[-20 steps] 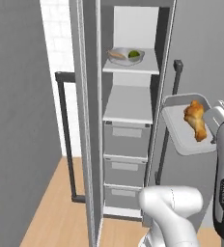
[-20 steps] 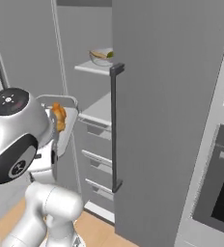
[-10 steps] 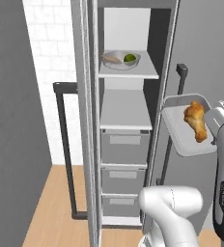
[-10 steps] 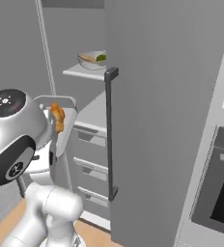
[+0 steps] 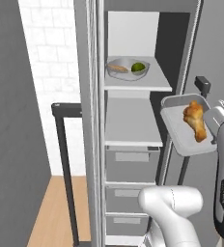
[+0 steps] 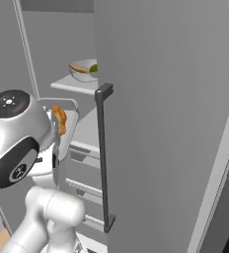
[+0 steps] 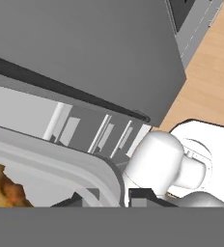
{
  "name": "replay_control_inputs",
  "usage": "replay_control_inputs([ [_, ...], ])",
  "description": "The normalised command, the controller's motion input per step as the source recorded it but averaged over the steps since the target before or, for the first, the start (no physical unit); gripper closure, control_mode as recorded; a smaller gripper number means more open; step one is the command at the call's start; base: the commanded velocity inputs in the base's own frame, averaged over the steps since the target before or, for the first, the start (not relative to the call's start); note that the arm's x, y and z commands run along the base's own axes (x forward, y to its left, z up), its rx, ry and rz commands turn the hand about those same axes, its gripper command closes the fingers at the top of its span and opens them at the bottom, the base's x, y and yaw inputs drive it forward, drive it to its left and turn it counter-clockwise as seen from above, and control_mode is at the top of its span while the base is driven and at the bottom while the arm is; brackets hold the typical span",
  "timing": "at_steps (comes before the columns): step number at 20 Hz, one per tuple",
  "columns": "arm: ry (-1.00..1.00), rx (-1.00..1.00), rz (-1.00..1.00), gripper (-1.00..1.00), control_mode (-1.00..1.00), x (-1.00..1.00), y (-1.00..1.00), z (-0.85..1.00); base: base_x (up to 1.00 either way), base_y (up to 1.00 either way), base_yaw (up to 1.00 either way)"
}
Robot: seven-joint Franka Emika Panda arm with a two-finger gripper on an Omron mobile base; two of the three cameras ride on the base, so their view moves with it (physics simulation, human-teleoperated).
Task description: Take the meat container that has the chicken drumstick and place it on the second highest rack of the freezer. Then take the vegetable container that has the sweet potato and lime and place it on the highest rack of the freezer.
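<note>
1. Closest to me, the gripper (image 7: pixel 111 195) is pinching the rim of the meat container (image 5: pixel 184 126); in the hand view one dark fingertip sits either side of the tray's grey edge.
2. That container is a shallow grey tray held up in the air, tilted so that its inside faces outward, just in front of the open freezer and touching none of its racks. It hangs about level with the second rack.
3. The chicken drumstick (image 5: pixel 195 120) lies inside it, golden brown, toward the upper half of the tray.
4. Beyond, the freezer door (image 6: pixel 161 113) stands open to the left, its dark handle (image 6: pixel 103 158) running down the edge.
5. Inside the freezer, the second highest rack (image 5: pixel 132 120) is a bare white shelf, with grey drawers (image 5: pixel 131 164) below it.
6. Farthest up, on the highest rack (image 5: pixel 155 83), sits the vegetable container (image 5: pixel 127 69), a bowl holding the sweet potato (image 5: pixel 118 68) and the green lime (image 5: pixel 139 67) side by side.
</note>
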Motion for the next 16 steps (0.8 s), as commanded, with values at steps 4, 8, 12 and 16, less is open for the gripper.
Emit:
replay_control_inputs([
  [4,0.00,0.00,0.00,1.00,1.00,0.00,0.00,0.00,0.33,0.28,-0.02],
  [8,0.00,0.00,0.00,1.00,1.00,0.00,0.00,0.00,0.35,0.17,0.00],
  [12,0.00,0.00,0.00,1.00,-1.00,0.34,0.15,-0.05,0.10,0.06,0.00],
  [16,0.00,0.02,0.10,1.00,-1.00,0.49,0.00,-0.14,0.00,0.00,0.00],
])
